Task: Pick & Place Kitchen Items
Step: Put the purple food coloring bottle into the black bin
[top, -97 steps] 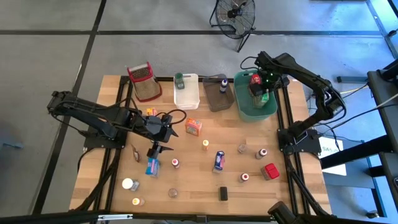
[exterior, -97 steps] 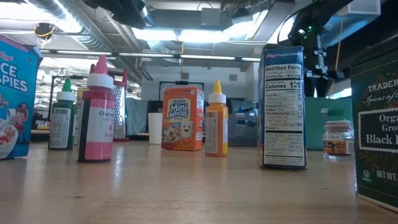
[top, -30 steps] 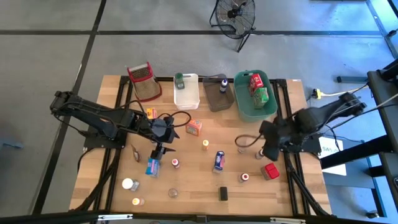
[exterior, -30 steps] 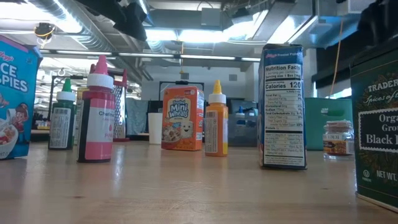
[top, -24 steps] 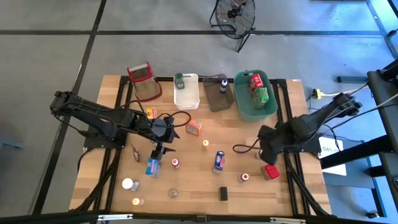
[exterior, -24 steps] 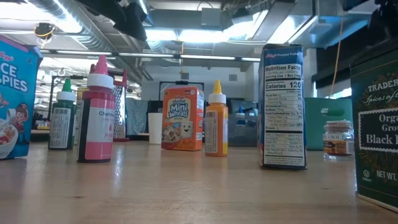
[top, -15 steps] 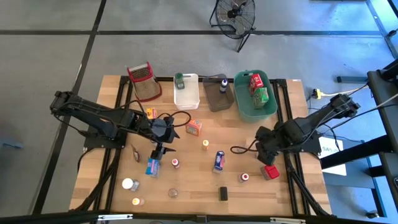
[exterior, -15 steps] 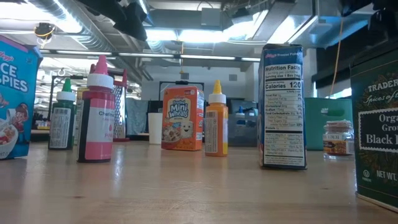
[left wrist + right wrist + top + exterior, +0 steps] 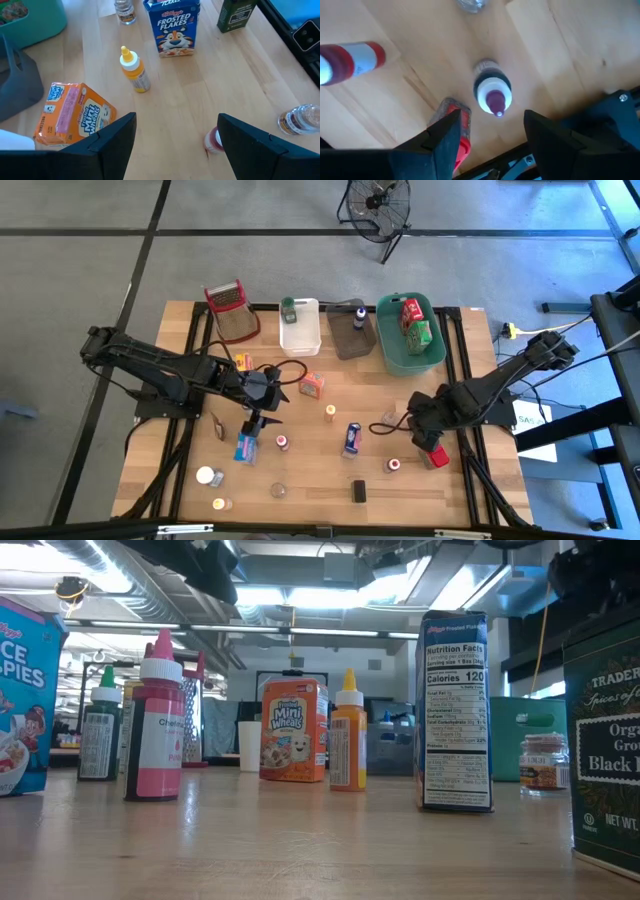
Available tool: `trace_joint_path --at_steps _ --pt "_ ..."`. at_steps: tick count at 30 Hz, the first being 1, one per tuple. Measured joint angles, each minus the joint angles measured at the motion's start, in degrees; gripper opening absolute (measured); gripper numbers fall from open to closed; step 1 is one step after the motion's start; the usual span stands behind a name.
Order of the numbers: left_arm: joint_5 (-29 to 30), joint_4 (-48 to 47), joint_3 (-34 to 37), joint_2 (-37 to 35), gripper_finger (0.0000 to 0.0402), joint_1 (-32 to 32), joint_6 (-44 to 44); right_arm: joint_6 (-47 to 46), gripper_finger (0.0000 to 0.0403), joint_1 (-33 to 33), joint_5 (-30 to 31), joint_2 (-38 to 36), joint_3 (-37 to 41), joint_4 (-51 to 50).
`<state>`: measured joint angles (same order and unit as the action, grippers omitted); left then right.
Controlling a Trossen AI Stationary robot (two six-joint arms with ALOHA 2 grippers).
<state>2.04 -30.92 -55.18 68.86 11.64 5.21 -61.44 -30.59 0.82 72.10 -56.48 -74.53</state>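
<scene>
Wooden surface (image 9: pixel 310 470) carries scattered kitchen items, with bins along its far edge. Since a few seconds ago the right hand (image 9: pixel 428 438) has swung away from the green bin (image 9: pixel 392 352), where a red and a green box now lie, and dropped to the right side. It hangs released, fingers spread, straight over a purple-capped bottle (image 9: pixel 492 94), with the red box (image 9: pixel 454 127) just beside. Judging by that, one drop is done and this bottle looks like the next pick. The left hand (image 9: pixel 258 418) stays put near the middle left, also released, over bare table beside a blue box (image 9: pixel 246 447); the orange box (image 9: pixel 75 112) and yellow bottle (image 9: pixel 134 74) lie ahead of it.
</scene>
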Motion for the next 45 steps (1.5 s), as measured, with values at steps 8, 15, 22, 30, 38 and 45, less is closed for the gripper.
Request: trace_joint_path --at_steps 8,15,22,30,38,45 --pt "0.00 0.09 0.00 -0.02 0.0274 0.00 1.41 -0.55 0.0218 0.00 0.92 0.00 0.59 0.97" --pt "-0.02 0.87 -0.02 -0.02 0.0274 -0.62 3.07 -0.51 0.0218 0.00 3.08 0.00 0.58 2.28" --pt "-0.11 0.85 -0.02 -0.02 0.0274 -1.29 3.09 -0.71 0.0218 0.00 1.05 0.00 3.23 4.64" --pt "-0.22 0.82 -0.02 -0.02 0.0274 -1.29 3.11 0.27 0.0218 0.12 -0.40 0.00 10.51 11.38" --pt "-0.22 1.13 -0.02 -0.02 0.0274 -1.29 4.14 0.84 0.0218 0.92 -2.47 0.00 16.65 18.54" --pt "-0.22 1.64 -0.02 -0.02 0.0274 -1.29 4.16 2.02 0.0218 1.01 -2.43 0.00 17.13 19.97"
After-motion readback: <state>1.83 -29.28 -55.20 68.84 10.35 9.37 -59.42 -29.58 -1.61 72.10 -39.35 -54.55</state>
